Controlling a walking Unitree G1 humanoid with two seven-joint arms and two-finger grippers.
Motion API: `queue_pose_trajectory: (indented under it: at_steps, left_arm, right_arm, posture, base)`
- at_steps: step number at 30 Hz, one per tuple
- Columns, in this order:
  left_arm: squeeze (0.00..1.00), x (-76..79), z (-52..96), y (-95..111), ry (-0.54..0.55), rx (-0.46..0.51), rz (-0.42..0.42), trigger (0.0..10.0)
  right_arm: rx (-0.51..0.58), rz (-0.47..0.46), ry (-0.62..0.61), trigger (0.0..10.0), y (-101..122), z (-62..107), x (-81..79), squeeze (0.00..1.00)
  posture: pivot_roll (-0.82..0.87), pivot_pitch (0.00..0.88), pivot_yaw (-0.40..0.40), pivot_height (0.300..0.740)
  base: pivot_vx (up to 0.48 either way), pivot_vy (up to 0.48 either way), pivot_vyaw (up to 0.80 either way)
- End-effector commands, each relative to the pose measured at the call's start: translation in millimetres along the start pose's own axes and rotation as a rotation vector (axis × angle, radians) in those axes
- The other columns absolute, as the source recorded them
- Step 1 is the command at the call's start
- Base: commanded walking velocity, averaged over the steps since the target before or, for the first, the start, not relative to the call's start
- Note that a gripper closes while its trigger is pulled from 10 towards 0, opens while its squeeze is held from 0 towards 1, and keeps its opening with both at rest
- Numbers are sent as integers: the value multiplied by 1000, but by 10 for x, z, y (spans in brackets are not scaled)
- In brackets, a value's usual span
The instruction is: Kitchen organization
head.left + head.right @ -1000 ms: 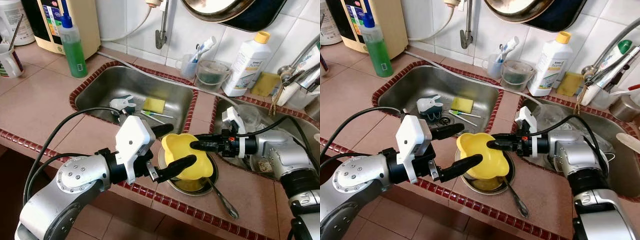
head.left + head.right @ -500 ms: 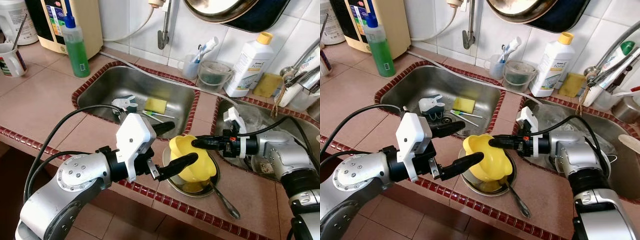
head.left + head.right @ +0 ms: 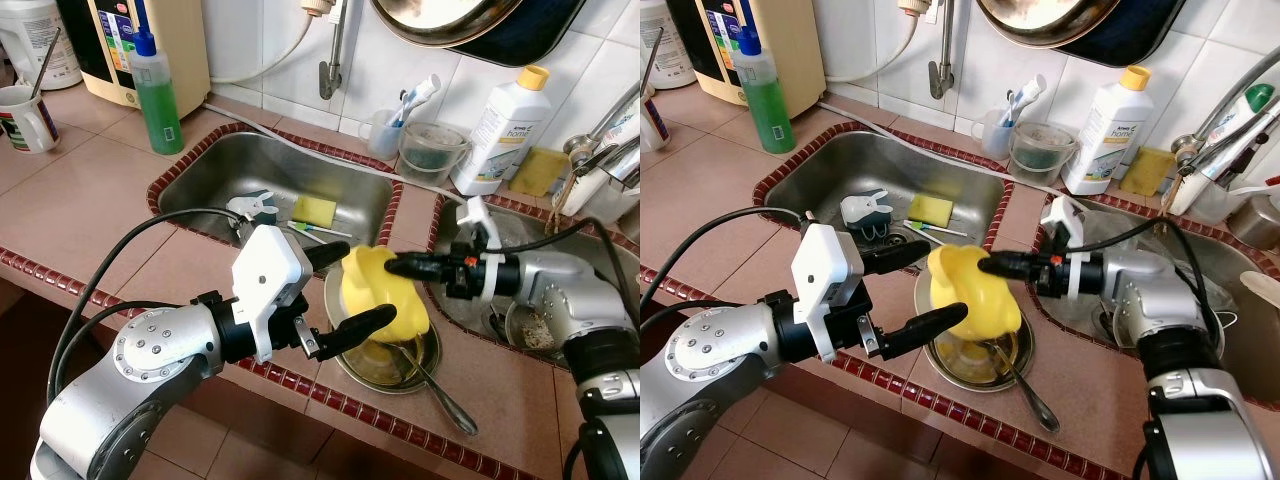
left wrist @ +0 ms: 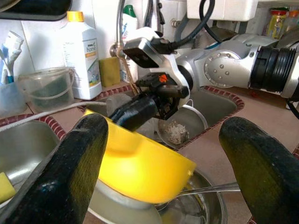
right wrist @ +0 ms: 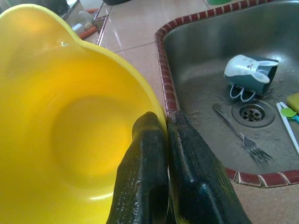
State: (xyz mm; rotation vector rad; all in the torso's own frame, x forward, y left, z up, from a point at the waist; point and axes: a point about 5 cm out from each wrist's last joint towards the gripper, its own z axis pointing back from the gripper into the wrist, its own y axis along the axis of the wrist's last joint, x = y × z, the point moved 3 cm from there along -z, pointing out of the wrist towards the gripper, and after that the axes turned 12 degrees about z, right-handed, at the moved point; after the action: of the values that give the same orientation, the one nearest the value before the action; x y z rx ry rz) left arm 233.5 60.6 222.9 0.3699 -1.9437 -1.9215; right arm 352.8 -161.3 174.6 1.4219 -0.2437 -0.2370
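My left gripper hangs with fingers spread wide on either side of the yellow bowl, not touching it. The bowl is tipped on its side above the metal plate and spoon on the tiled counter. My right gripper is pinched tight on the bowl's rim.

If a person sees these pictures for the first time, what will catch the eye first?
The bright yellow bowl, tilted above the metal plate on the counter, pinched at its rim by the right gripper. The left gripper stands open around it, and behind lies the steel sink.
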Motion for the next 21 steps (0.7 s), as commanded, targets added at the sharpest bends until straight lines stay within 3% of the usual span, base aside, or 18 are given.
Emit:
queue_pose_trajectory:
  at_steps: [1, 7, 9, 10, 14, 21]
  left_arm:
    - [0, 33, -6, 40, -17, 7, -13, 10000]
    - [0, 22, -6, 42, -16, 8, -18, 10000]
    - [0, 24, -5, 46, -15, 7, -20, 10000]
    - [0, 23, -4, 45, -14, 7, -20, 10000]
    - [0, -15, 1, 39, 4, 7, -22, 10000]
    - [0, -124, 5, 59, 56, 34, -19, 10000]
  right_arm:
    - [37, 21, -20, 0, 126, 36, 49, 0]
    - [73, 16, -27, 0, 158, 19, 48, 0]
    - [141, 14, -59, 4902, 264, 12, 84, 0]
    - [160, 19, -84, 10000, 302, 11, 113, 0]
    - [276, 14, -177, 10000, 530, 37, 224, 0]
    - [359, 89, -308, 10000, 719, 82, 307, 0]
  posture:
    - [3, 62, -118, 740]
    - [7, 53, -117, 740]
    - [12, 49, -116, 740]
    - [12, 49, -116, 740]
    - [17, 43, -117, 740]
    - [17, 35, -110, 740]
  base:
    - [0, 0, 0]
    - [0, 0, 0]
    - [0, 0, 0]
    - [0, 0, 0]
    - [0, 0, 0]
    - [0, 0, 0]
